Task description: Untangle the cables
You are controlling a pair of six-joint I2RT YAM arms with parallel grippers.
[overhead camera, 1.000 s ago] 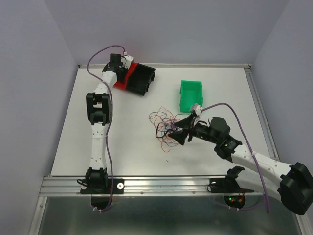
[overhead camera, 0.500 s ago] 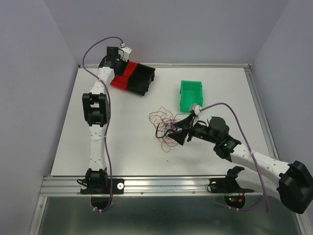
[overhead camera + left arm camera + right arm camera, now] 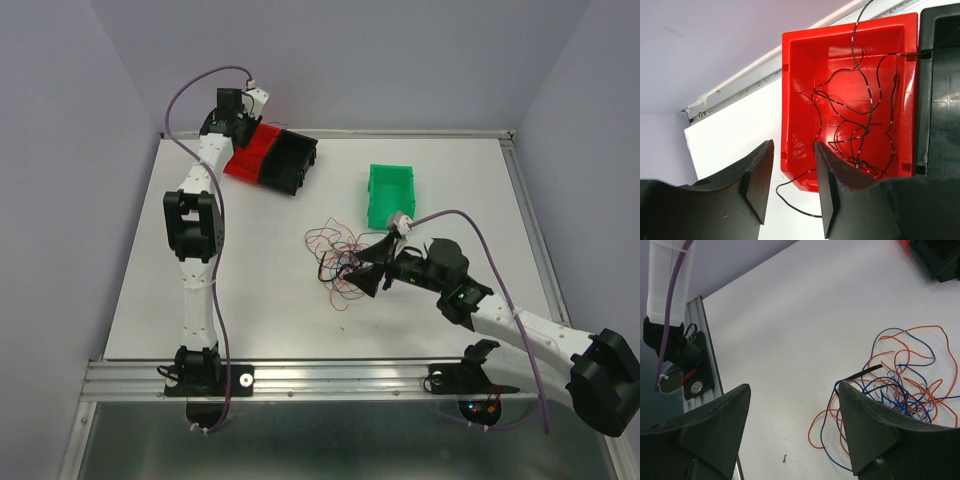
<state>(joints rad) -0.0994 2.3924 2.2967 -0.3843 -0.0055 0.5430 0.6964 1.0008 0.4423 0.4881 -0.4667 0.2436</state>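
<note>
A tangle of thin orange, blue and black cables [image 3: 338,262] lies mid-table; in the right wrist view the same cables [image 3: 900,385] spread just right of my fingers. My right gripper [image 3: 362,268] [image 3: 794,387] stands open at the tangle's near right edge, holding nothing. One black cable [image 3: 860,125] lies coiled in the red bin [image 3: 800,60], its end trailing over the rim onto the table. My left gripper [image 3: 236,122] [image 3: 793,150] hovers open above that bin's corner, with nothing between its fingers.
The red bin [image 3: 252,155] sits against a black bin [image 3: 292,160] at the back left. A green bin [image 3: 388,192] stands just behind the tangle. A raised rail runs along the table's back edge [image 3: 740,85]. A tiny dark speck [image 3: 784,458] lies on the table.
My left gripper has opened and lifted back from the red bin, where the black cable lies. The right arm and the tangle have not moved.
</note>
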